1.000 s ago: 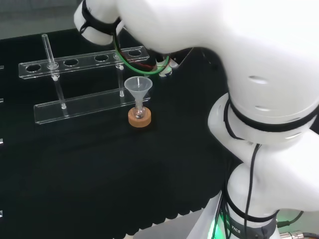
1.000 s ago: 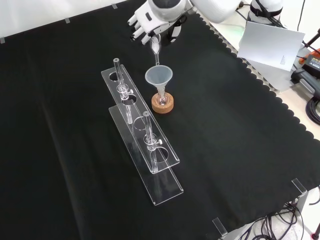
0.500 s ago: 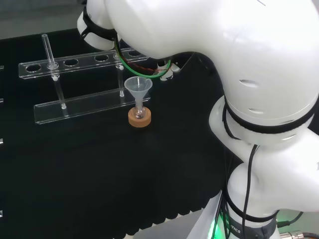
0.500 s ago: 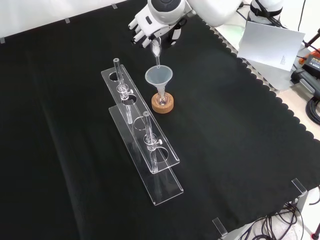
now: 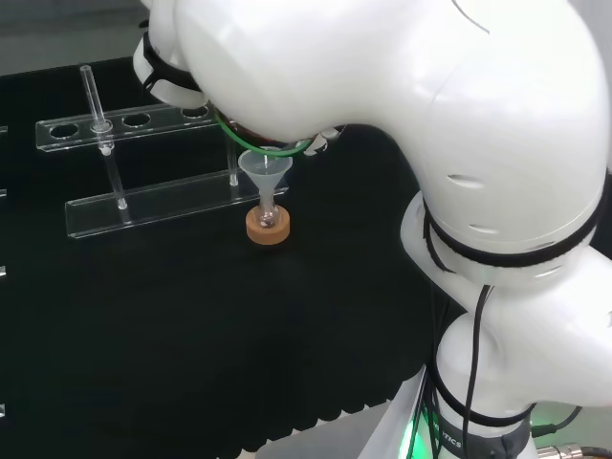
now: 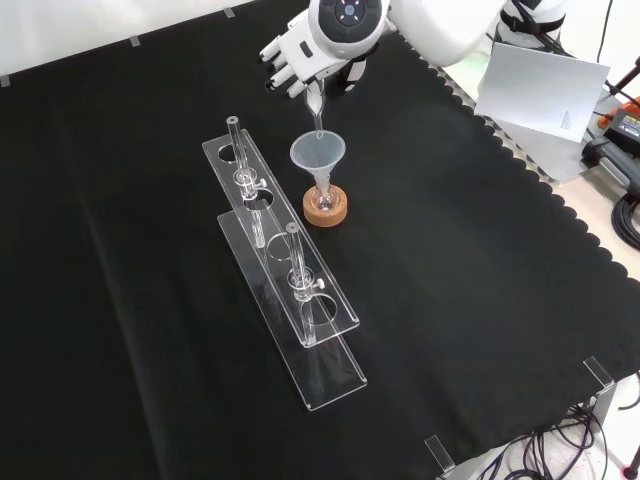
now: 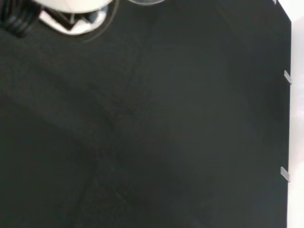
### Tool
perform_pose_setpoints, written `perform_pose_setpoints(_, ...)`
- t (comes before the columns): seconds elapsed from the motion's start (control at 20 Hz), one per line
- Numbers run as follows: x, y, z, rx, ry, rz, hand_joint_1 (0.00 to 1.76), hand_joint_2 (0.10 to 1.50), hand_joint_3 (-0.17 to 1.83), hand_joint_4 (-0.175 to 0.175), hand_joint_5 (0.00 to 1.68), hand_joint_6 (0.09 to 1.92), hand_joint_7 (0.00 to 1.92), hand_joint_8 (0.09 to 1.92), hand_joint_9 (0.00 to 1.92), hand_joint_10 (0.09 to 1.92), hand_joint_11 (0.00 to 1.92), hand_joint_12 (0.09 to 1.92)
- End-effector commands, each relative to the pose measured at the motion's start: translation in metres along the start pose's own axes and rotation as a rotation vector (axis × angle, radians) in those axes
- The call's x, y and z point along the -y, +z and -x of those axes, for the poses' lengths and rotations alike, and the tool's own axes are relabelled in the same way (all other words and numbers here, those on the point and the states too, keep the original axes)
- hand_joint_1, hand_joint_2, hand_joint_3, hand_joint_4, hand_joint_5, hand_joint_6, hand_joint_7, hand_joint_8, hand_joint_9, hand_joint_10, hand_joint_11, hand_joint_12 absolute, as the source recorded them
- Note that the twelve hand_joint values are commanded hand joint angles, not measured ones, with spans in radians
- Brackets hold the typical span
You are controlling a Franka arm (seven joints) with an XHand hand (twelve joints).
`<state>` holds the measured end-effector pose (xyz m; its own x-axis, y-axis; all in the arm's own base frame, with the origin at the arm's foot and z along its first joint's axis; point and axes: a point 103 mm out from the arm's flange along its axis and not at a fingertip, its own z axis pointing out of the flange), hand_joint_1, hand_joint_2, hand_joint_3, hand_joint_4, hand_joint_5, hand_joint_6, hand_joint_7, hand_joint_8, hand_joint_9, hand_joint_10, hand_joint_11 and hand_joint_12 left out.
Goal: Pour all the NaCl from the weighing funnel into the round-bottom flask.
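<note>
Weighing funnel (image 6: 314, 103): clear, small, held in the hand (image 6: 293, 57), whose fingers were curled round its upper end. You had it tipped steeply, narrow tip down, directly over the mouth of the wide clear funnel (image 6: 318, 155). In the front view the tip reached the rim of that mouth; whether it touched, you could not tell.

Contents: a whitish patch showed in the body of the weighing funnel in the front view. This may have been NaCl not yet discharged. No stream of grains could be made out.

Wide funnel: seated upright, stem down in the neck of the round-bottom flask (image 6: 325, 199). In the head view it stood as funnel (image 5: 265, 169) over flask (image 5: 268, 220).

Flask: small, clear, resting on a cork ring (image 6: 327, 209). How much salt it held could not be read.

Progress, as a judgement: you were in the pour itself. Positioning and tipping looked done. Emptying the weighing funnel fully was left, perhaps with a steeper tilt or a tap for clinging grains.

Nearby: a clear test-tube rack (image 6: 286, 278) just beside the flask on the front view's left, its holes empty.

Support: bench under black cloth (image 6: 480, 300).
</note>
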<state>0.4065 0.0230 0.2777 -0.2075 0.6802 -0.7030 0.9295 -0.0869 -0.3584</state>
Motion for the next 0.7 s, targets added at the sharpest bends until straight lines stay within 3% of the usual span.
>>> perform_pose_setpoints(0.05, 0.000, -0.005, -0.001, 0.046, 0.019, -0.011, 1.11, 0.65, 0.69, 0.175, 1.24, 0.75, 0.59, 0.65, 0.96, 0.46, 0.64, 1.24)
perform_pose_setpoints(0.7, -0.001, -0.018, -0.007, 0.171, 0.039, 0.002, 1.11, 0.65, 0.70, 0.175, 1.24, 0.76, 0.59, 0.65, 0.96, 0.46, 0.64, 1.23)
